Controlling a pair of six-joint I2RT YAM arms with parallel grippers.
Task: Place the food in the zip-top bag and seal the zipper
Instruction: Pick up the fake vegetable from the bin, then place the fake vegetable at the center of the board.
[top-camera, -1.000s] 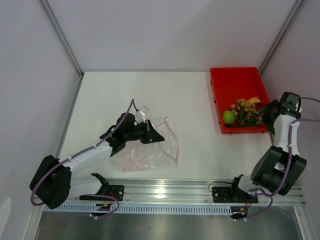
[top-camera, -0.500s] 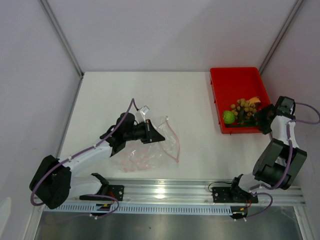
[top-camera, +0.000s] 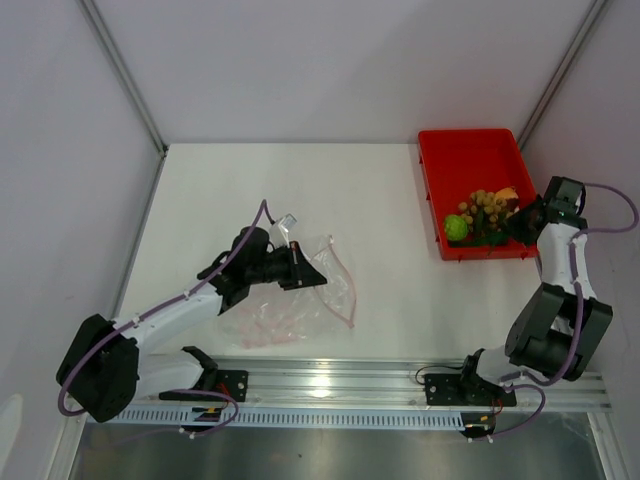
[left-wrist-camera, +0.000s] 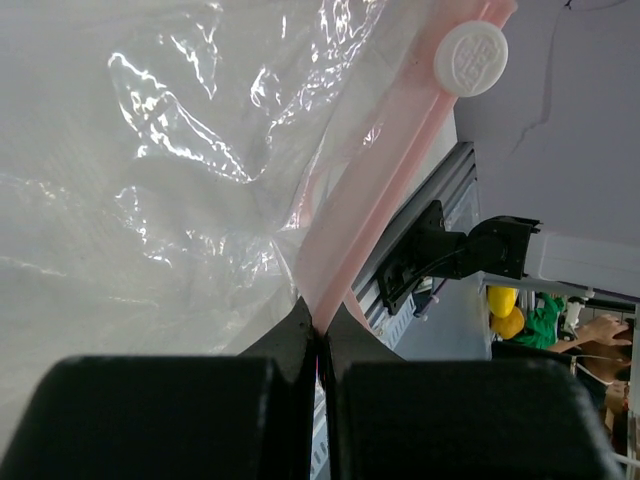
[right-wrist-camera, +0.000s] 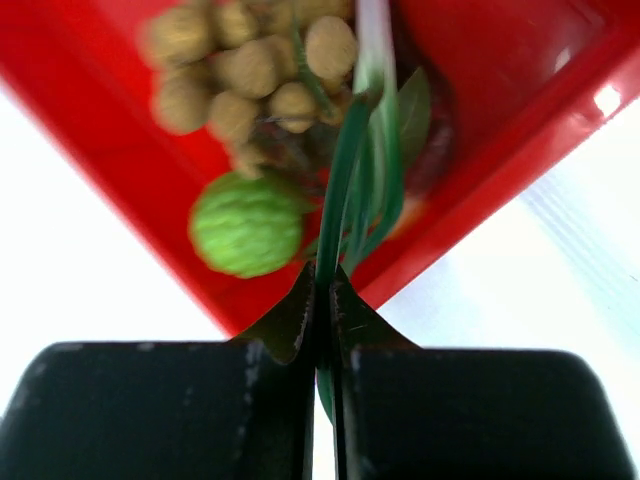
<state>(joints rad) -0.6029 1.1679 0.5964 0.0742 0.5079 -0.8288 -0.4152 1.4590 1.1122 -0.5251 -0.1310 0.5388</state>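
Barely begun: the left claw (left-wrist-camera: 318, 318) pinches the zipper (left-wrist-camera: 400, 130) of the zip-top bag (top-camera: 285, 310), while the right claw (right-wrist-camera: 322, 285) grips the green onion (right-wrist-camera: 345, 160), with all the food lying in the red tray (top-camera: 468, 165).

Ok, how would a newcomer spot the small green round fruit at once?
Find the red plastic tray on the white table, far right. In its near left corner, beside a bunch of small tan round fruits, lies the small green round fruit: the only bright green ball, larger than any tan one.
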